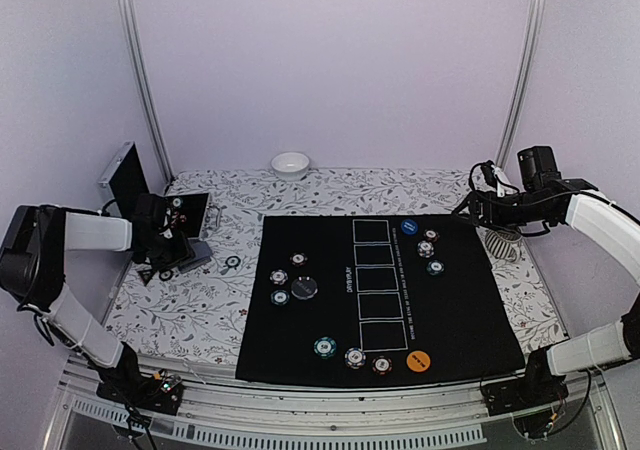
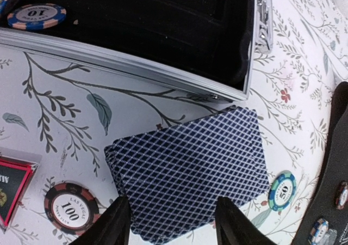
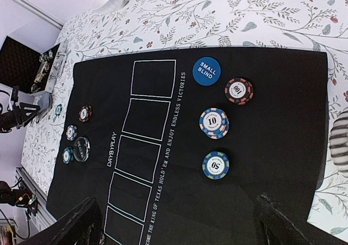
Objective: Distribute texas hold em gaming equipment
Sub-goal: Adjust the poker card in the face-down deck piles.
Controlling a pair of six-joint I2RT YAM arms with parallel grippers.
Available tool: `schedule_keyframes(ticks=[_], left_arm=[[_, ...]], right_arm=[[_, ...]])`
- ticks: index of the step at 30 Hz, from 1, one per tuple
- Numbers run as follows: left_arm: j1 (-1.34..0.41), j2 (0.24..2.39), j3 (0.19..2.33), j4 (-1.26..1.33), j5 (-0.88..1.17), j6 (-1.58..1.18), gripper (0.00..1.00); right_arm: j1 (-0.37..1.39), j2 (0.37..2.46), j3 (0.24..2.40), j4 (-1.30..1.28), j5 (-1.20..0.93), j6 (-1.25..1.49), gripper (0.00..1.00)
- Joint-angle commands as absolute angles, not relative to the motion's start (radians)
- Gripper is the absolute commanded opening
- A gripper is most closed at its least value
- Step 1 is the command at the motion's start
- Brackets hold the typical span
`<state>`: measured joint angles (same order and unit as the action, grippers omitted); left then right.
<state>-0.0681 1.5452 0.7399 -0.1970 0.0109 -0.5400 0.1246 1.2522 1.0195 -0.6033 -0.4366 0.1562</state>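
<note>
A deck of blue-backed cards (image 2: 190, 174) lies on the floral cloth beside the open case (image 2: 136, 65). My left gripper (image 2: 171, 215) is open, its fingers straddling the deck's near corner; in the top view it (image 1: 178, 238) sits by the case. Loose chips lie beside the deck: a 100 (image 2: 69, 215) and a 50 (image 2: 281, 190). My right gripper (image 3: 179, 228) is open and empty, high over the mat's right side (image 1: 482, 206). Below it are the blue small-blind disc (image 3: 206, 71) and chips 100 (image 3: 238, 91), 10 (image 3: 213, 122) and 50 (image 3: 216, 165).
The black mat (image 1: 470, 310) carries a dark disc (image 1: 304, 288) with three chips at its left, and three chips with an orange disc (image 1: 419, 361) at its near edge. A white bowl (image 1: 290, 164) stands at the back. A striped object (image 1: 503, 242) lies right of the mat.
</note>
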Motion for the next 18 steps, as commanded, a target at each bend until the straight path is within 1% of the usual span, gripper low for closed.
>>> schedule_keyframes(ticks=[1,7,13,18], left_arm=[[-0.082,1.516,0.732,-0.216,-0.011,-0.546,0.56],[-0.082,1.486,0.729,-0.249,-0.019,-0.535,0.62],[-0.082,1.424,0.772,-0.318,-0.091,-0.485,0.69],[-0.080,1.407,0.830,-0.347,-0.100,-0.421,0.78]], right_arm=[[0.129,1.256,1.009,-0.585,-0.443,0.146,0.99],[0.129,1.250,1.011,-0.586,-0.443,0.144,0.99],[0.129,1.250,1.010,-0.586,-0.448,0.144,0.99],[0.129,1.240,1.007,-0.584,-0.443,0.144,0.99]])
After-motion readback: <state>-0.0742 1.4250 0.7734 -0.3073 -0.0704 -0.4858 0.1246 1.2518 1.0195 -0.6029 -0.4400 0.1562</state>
